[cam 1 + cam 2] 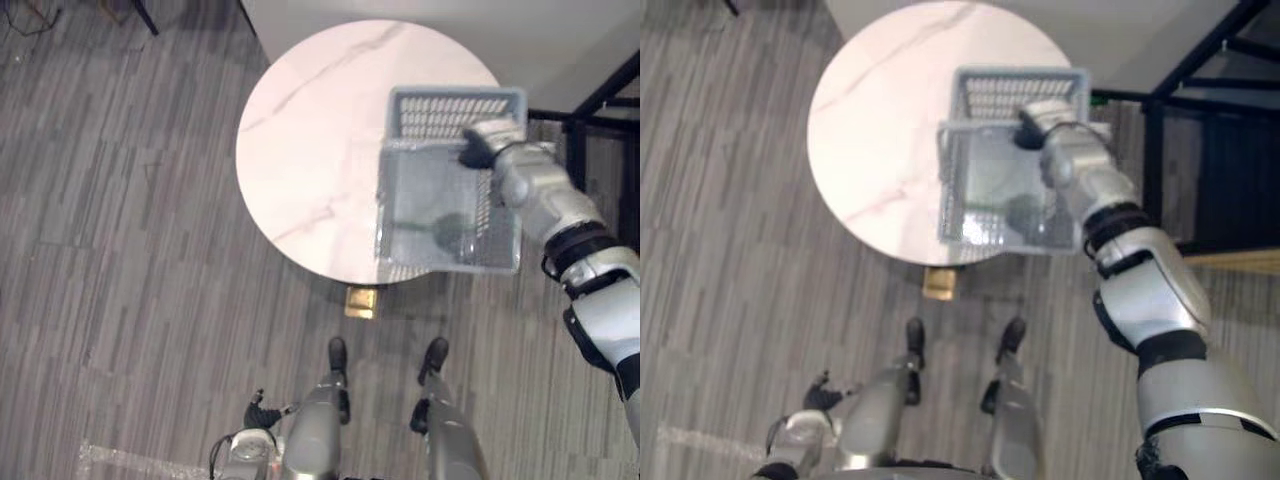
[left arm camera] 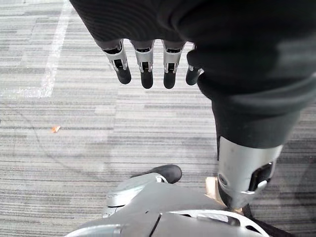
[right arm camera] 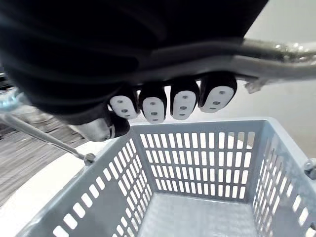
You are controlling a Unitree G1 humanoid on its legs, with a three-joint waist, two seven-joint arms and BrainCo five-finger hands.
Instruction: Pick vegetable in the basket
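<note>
A grey plastic basket (image 1: 452, 264) with slotted walls hangs over the right edge of the round white marble table (image 1: 310, 150). My right hand (image 1: 482, 143) is above its middle, shut on the basket's thin metal handle (image 3: 276, 49). In the right wrist view the fingertips (image 3: 183, 102) curl under that handle, and the basket floor (image 3: 197, 217) below them is bare. My left hand (image 1: 262, 412) hangs low beside my leg, away from the table, its fingers (image 2: 143, 66) straight and holding nothing.
A black metal frame (image 1: 600, 110) stands just right of the table, close to the basket and my right arm. A small brass-coloured block (image 1: 361, 301) sits on the grey plank floor (image 1: 120, 250) under the table's near edge.
</note>
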